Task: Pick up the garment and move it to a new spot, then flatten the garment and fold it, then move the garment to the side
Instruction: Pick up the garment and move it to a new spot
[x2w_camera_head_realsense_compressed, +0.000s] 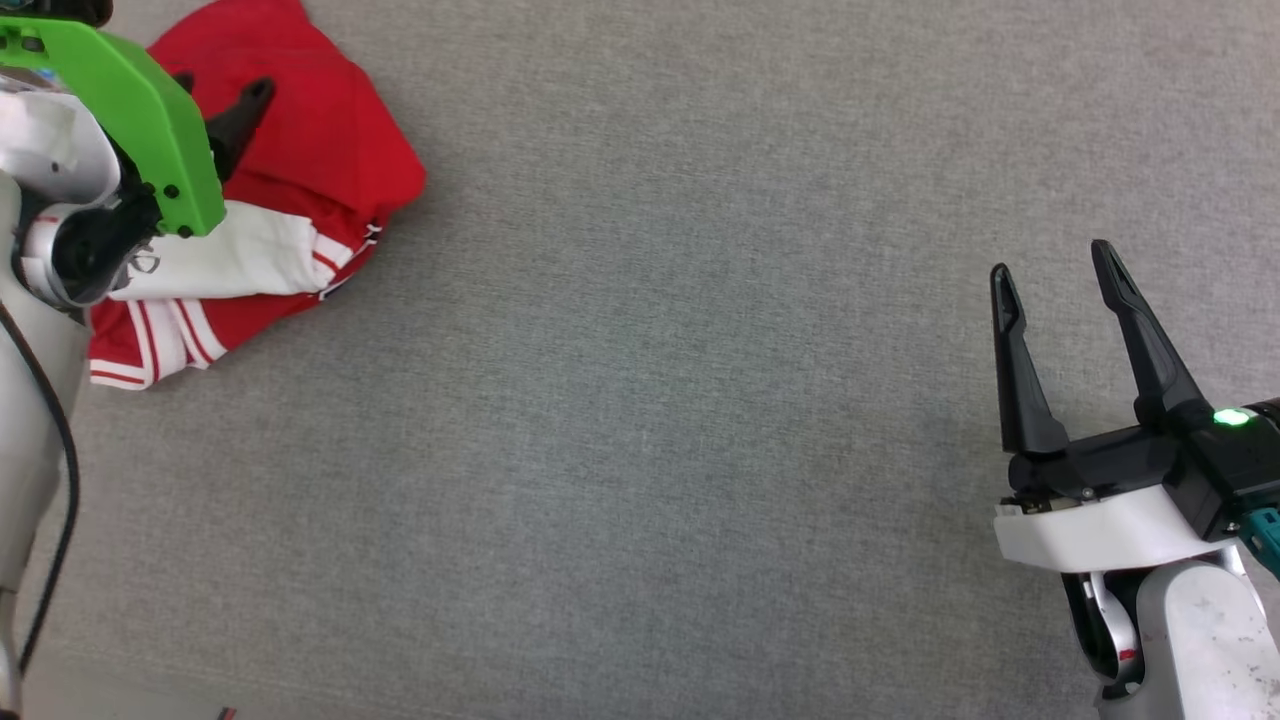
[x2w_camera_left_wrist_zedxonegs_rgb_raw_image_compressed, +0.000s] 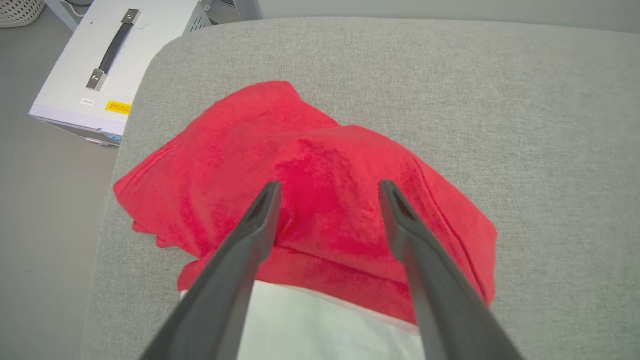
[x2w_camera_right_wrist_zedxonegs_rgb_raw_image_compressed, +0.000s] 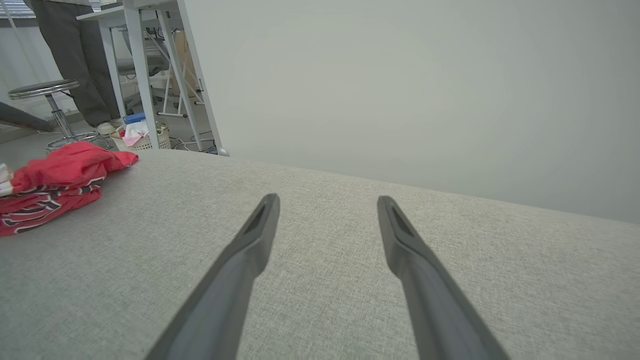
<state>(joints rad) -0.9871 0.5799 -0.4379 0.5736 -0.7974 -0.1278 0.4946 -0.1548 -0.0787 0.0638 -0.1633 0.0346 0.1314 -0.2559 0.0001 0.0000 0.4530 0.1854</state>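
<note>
Head view, garment (x2w_camera_head_realsense_compressed: 320, 140) bunched, far left

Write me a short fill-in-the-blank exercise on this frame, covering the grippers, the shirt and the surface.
1. The left gripper is over the garment, with its jaws ____.
2. The garment's sleeve is ____ with red stripes at its end.
3. The right gripper stands over bare ____ cushion, apart from the garment.

Missing words: open; white; gray.

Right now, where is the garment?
The garment lies bunched at the head view's upper left, near the left edge of the grey surface, beneath the open left gripper.
</note>
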